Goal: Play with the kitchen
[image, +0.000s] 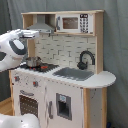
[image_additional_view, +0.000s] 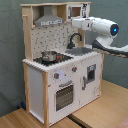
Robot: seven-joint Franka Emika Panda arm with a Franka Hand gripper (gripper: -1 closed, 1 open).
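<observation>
The toy kitchen stands upright on a wooden floor, filling the middle of both exterior views. Its parts are in place: grey hood at upper left in the first exterior view, microwave panel beside it, small metal pot on the stove, black faucet behind the sink, oven door closed below.

The arm is raised level with the hood and upper shelf, reaching in from the first exterior view's left. Its claw sits some way out in front of the upper cabinet, away from the hood, well above the counter. It does not touch the woodwork; how far the claw is spread or whether it has hold of anything cannot be told; nothing is visibly carried.

Judgement: the step in hand is an approach to the upper part of the unit, with no fixture yet engaged. The pot, faucet and knobs appear undisturbed.

The next move calls for choosing a target. Anything on the upper shelf needs a further, careful advance, since the claw is still some way short of the cabinet face and a hard push could rock the unit. The pot or faucet would instead require a descent clear of the hood's lower lip.
</observation>
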